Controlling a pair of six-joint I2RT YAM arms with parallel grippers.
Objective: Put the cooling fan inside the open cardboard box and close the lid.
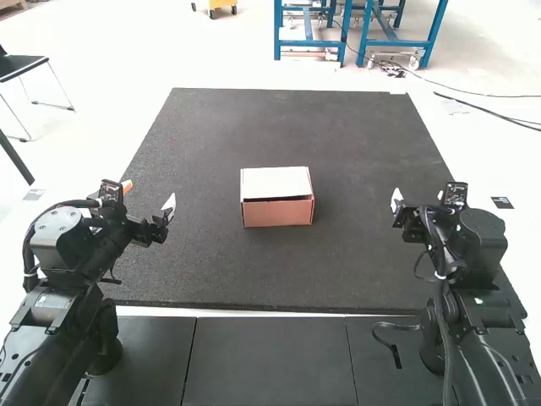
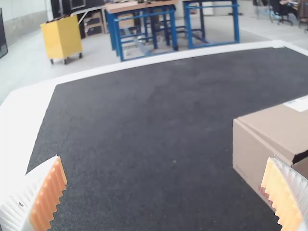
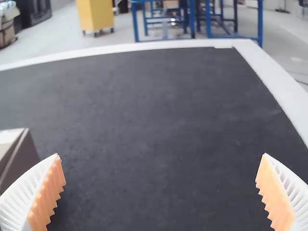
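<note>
We see cardboard box [image 1: 276,196], top flaps down, mid black mat [image 1: 211,135]. Left gripper [image 2: 162,163] wide, empty, left of box; right gripper [image 3: 160,161] wide, empty, opposite side.

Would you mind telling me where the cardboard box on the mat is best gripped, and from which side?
Probably at its two short end walls, one arm on each, coming in level from either side. The cardboard box lies square on the mat with its lid down, its ends facing the left gripper and right gripper, both open.
</note>
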